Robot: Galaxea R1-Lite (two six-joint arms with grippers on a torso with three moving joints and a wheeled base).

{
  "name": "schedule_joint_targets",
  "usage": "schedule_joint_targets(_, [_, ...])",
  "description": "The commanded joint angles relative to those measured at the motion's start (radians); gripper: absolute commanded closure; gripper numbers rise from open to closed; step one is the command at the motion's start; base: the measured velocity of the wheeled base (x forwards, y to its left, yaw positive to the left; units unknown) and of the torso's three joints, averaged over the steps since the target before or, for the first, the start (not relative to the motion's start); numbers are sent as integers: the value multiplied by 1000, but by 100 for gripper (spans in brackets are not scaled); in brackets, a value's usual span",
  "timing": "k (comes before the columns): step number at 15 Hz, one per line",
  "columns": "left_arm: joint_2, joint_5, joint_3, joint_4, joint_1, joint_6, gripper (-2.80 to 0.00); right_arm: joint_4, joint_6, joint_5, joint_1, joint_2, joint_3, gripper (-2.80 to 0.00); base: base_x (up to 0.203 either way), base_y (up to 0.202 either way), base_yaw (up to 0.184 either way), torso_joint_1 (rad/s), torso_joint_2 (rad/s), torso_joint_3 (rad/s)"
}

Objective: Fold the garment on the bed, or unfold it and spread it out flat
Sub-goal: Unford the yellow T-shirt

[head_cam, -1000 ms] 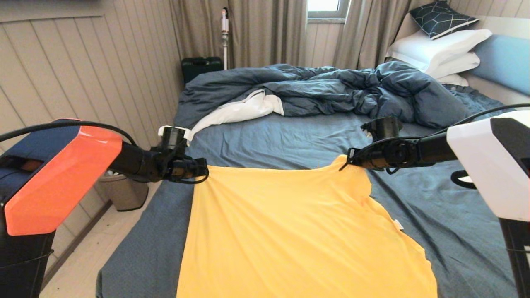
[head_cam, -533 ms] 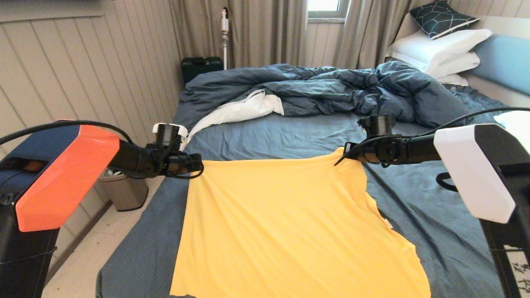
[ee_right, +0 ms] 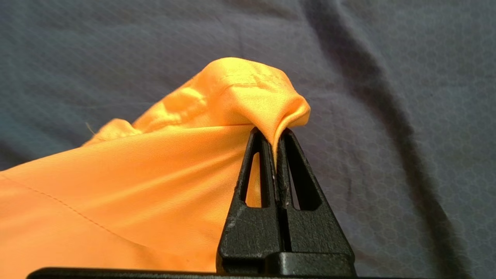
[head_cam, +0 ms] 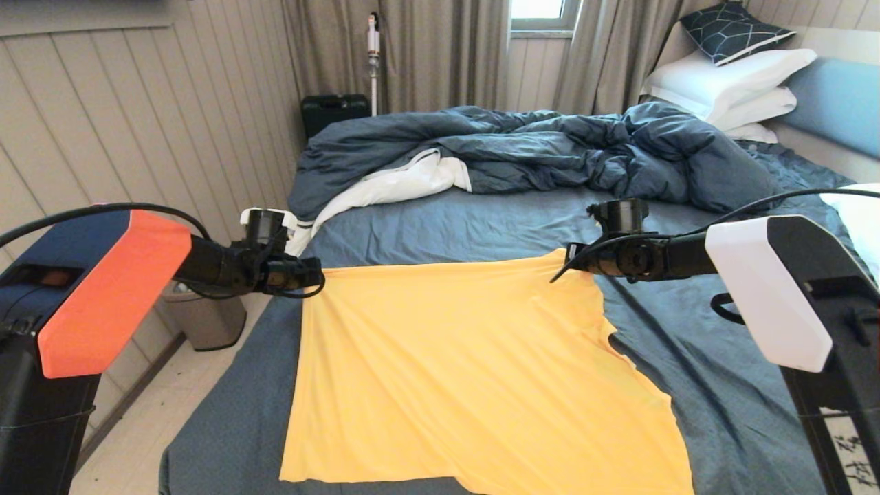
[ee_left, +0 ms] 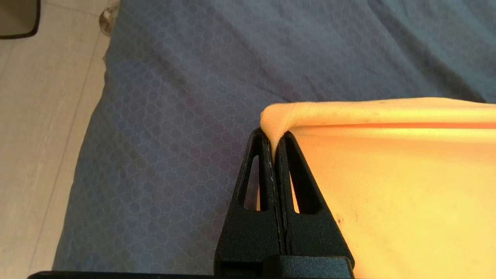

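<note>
The yellow garment point(head_cam: 467, 371) lies stretched over the near half of the bed point(head_cam: 467, 220), its far edge pulled taut between both grippers and raised off the sheet. My left gripper point(head_cam: 320, 273) is shut on the garment's far left corner point(ee_left: 277, 120). My right gripper point(head_cam: 558, 269) is shut on the far right corner, where the cloth bunches in a fold point(ee_right: 252, 93). In both wrist views the black fingers point(ee_left: 271, 155) point(ee_right: 273, 149) pinch yellow cloth at their tips. The garment's near hem shows at the bottom of the head view; a sleeve flares out on the right.
A rumpled dark blue duvet point(head_cam: 536, 151) with a white patch point(head_cam: 392, 185) covers the far part of the bed. White pillows point(head_cam: 729, 89) and a dark patterned cushion point(head_cam: 732, 29) stand at the far right. A bin point(head_cam: 206, 316) sits on the floor left of the bed.
Both grippers have carried the garment's far edge farther from me and to the left. The cloth slid along, and its near hem has come into view.
</note>
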Motion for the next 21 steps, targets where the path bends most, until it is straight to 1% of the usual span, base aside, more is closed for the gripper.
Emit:
schedule_joint_targets(1, [8, -2, 1, 1, 1, 9, 0, 2, 1, 0, 0, 8, 0, 0, 0, 0, 0, 0, 0, 0])
schedule_joint_targets(3, [8, -2, 1, 28, 1, 15, 0, 5, 1, 0, 3, 8, 0, 0, 0, 0, 0, 0, 0, 0])
schedule_joint_targets(4, [10, -3, -3, 33, 1, 16, 0, 5, -2, 0, 5, 8, 2, -280, 0, 0, 0, 0, 0, 0])
schedule_joint_targets(6, [14, -1, -15, 39, 1, 18, 0, 2, -19, 1, 2, 8, 0, -280, 0, 0, 0, 0, 0, 0])
schedule_joint_targets(7, [13, -1, -17, 50, 1, 19, -280, 2, -19, 1, 0, 8, 0, -280, 0, 0, 0, 0, 0, 0])
schedule_joint_targets(11, [7, -2, -42, 66, 1, 18, -280, 4, -18, 1, -1, 0, 3, -280, 0, 0, 0, 0, 0, 0])
schedule_joint_targets(15, [-16, -1, -34, 72, 13, 18, -280, 5, -16, 1, -7, -7, 5, -280, 0, 0, 0, 0, 0, 0])
schedule_joint_targets(18, [-24, -2, -31, 98, 16, 18, -280, 7, -15, 1, -14, -10, 11, -280, 0, 0, 0, 0, 0, 0])
schedule_joint_targets(20, [-54, -2, -8, 114, 17, 14, -280, 7, -11, 1, -17, -22, 32, -280, 0, 0, 0, 0, 0, 0])
schedule_joint_targets(21, [-89, -4, 27, 121, 17, 15, -280, 7, -9, 2, -17, -47, 61, -280, 0, 0, 0, 0, 0, 0])
